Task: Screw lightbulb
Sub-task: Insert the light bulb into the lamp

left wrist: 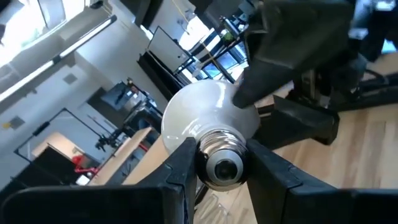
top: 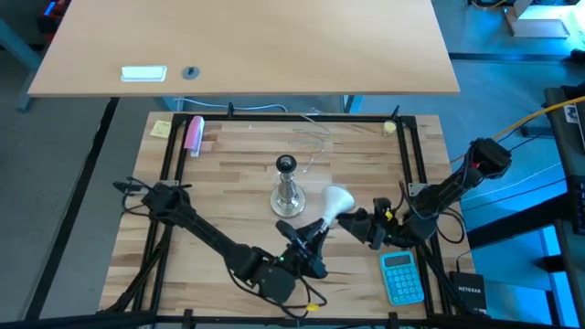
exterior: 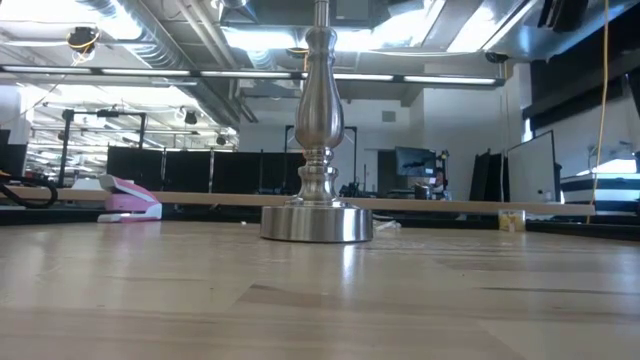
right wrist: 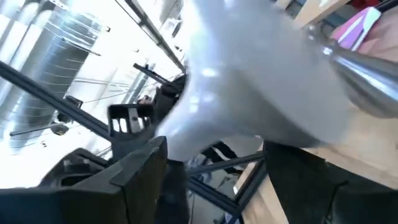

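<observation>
Lying held above the tabletop point(top: 228, 174), just right of the lamp stand point(top: 288, 194), the bulb point(top: 336, 202) is white, frosted, its globe flaring wide and tapering to a silvery threaded base point(left wrist: 222, 163). The left tool point(top: 313, 234) pinches that base between its two dark fingers point(left wrist: 180, 171). The right tool point(top: 358, 219) brackets the globe end, its fingers point(right wrist: 140, 165) spread on either side of the glass. A blue calculator point(top: 401, 277) lies near the front right; a pink stapler point(top: 194, 134) rests at the far left.
</observation>
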{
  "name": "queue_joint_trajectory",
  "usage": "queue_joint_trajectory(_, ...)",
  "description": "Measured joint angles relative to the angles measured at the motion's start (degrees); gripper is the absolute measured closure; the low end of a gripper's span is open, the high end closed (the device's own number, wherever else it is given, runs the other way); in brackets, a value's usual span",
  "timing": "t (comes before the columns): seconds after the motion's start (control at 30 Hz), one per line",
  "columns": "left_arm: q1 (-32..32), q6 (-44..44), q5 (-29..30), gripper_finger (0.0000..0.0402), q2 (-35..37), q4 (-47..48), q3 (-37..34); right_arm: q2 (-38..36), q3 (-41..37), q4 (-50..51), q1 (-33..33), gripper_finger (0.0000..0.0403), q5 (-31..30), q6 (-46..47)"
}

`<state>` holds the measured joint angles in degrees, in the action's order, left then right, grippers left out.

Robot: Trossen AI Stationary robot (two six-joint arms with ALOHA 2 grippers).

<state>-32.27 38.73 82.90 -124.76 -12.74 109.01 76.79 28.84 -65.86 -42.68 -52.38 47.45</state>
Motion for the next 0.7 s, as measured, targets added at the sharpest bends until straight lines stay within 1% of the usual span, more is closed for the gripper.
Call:
queue_joint_trajectory(0.1, 0.2, 5.4, 0.0, 0.031, -1.5, -4.3, 0.0, 0.3, 0.2, -0.7, 0.3, 0.0137, -0.1, 1.7)
queue_joint_trajectory(0.17, 0.4, 7.3, 0.3, 0.031, -1.8, -6.7, 0.0, 0.3, 0.8, -0.4, 0.8, 0.0137, -0.1, 2.3)
queue_joint_trajectory(0.27, 0.9, 6.6, -1.2, 0.031, -1.8, -7.7, 0.0, 0.3, 1.8, 0.3, 2.0, 0.0137, -0.5, 2.1)
queue_joint_trajectory(0.4, 1.5, 5.2, -3.2, 0.031, -1.8, -7.5, 0.0, 0.3, 2.3, 2.0, 4.5, 0.0137, 0.6, 2.5)
queue_joint_trajectory(0.53, 1.5, 5.0, -3.3, 0.031, -1.8, -7.2, 0.0, 0.3, 2.3, 1.8, 5.8, 0.0137, 1.2, 1.9)
queue_joint_trajectory(0.7, 1.1, 4.9, -3.5, 0.031, -1.8, -7.2, 0.0, 0.3, 2.3, 0.9, 5.9, 0.0137, 0.9, -0.7)
